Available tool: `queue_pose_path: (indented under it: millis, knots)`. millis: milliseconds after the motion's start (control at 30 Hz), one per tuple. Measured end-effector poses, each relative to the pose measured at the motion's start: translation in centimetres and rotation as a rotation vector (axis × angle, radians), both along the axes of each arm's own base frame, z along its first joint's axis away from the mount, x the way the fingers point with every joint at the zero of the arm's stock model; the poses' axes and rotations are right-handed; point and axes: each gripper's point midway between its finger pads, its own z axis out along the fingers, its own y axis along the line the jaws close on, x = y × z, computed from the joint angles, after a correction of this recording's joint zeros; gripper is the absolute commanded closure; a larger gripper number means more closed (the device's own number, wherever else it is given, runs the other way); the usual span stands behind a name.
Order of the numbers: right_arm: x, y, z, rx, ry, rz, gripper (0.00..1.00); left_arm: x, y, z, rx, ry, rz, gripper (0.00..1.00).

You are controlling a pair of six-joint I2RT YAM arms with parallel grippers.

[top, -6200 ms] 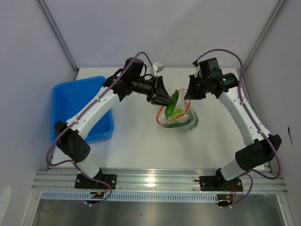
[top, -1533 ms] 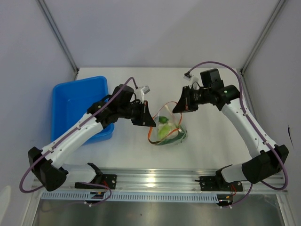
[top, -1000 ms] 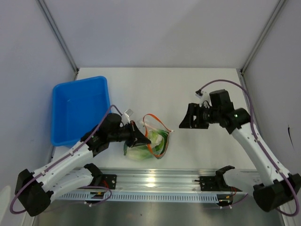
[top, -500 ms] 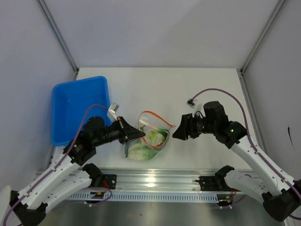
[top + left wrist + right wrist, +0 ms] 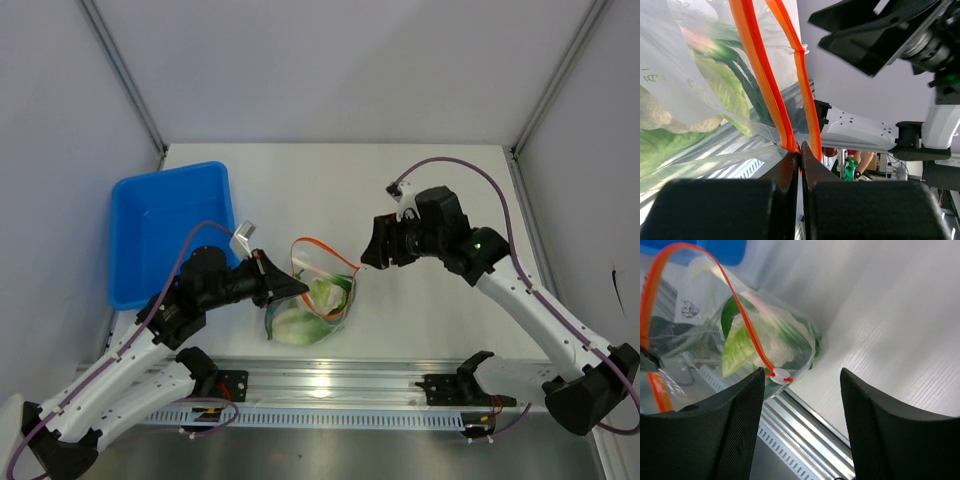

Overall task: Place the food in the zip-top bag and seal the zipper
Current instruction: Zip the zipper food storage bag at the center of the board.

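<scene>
My left gripper [image 5: 799, 156] is clamped tight on the zipper [image 5: 759, 75] at one corner of the zip-top bag [image 5: 285, 328], whose mouth gapes open. My right gripper [image 5: 801, 376] stands wide and empty at the bag's 2 o'clock; I cannot tell whether it touches. The food [image 5: 740, 352] sits inside, blurred by crinkled plastic. The bag lies at 4 o'clock from the blue bin [image 5: 150, 230].

clear zip-top bag [image 5: 300, 318], orange zipper [image 5: 322, 245] open, food [image 5: 322, 293] inside
</scene>
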Motion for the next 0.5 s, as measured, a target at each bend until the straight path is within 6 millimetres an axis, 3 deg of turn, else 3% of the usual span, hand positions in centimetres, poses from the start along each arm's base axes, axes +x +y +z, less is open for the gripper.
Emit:
queue_pose_path:
  millis: [133,200,500]
  knots:
    - [1.6,1.0,2.6,0.021,0.012,-0.06,0.39,0.0,0.1,-0.1,0.007,-0.005,0.002,0.98]
    - [1.9,1.5,2.9,0.02,0.031,-0.076,0.39,0.0,0.1,-0.1,0.009,-0.008,0.0,0.98]
    - [-1.4,3.5,0.3,-0.073,0.112,0.015,0.44,0.2,0.0,-0.3,0.02,-0.012,-0.004,0.98]
